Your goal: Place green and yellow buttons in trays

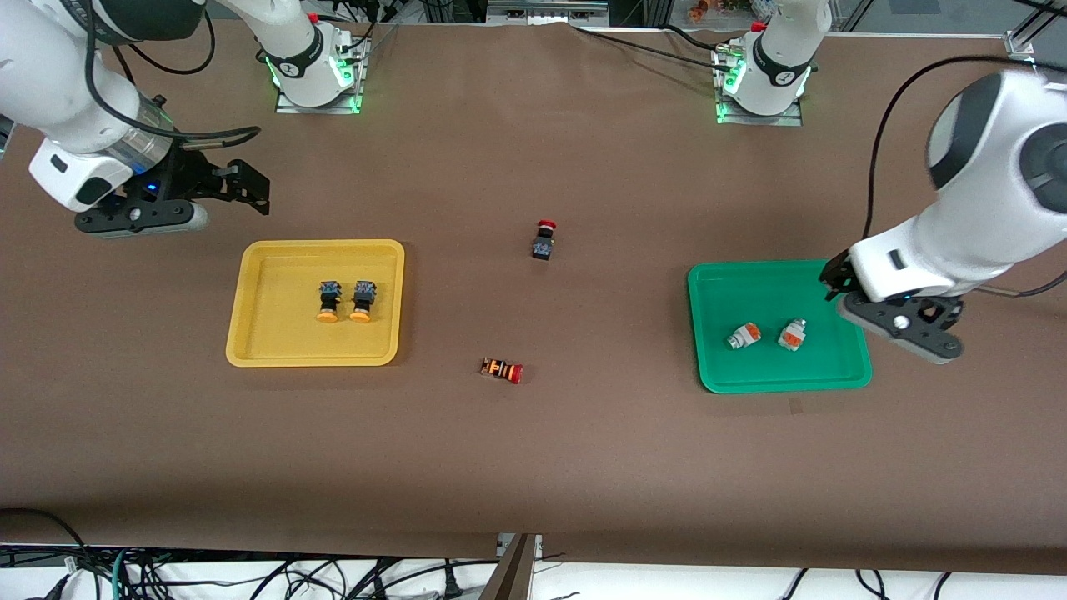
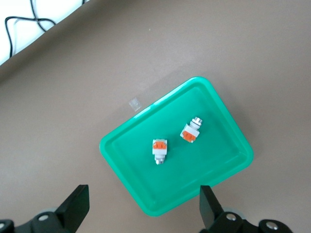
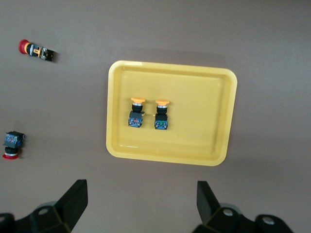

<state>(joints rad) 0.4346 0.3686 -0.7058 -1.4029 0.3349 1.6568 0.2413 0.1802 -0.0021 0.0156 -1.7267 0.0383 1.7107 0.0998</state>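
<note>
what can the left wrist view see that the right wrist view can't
Only the left wrist view shows the green tray holding two white buttons. Only the right wrist view shows the yellow tray with two yellow buttons, plus two red-capped switches on the table. Both show brown table and open jaws.

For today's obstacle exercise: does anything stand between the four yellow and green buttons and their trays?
Nothing visible does: they already lie inside. Two yellow-capped buttons sit side by side in the yellow tray; two white buttons lie apart in the green tray. Both end effectors are open and hold nothing.
</note>
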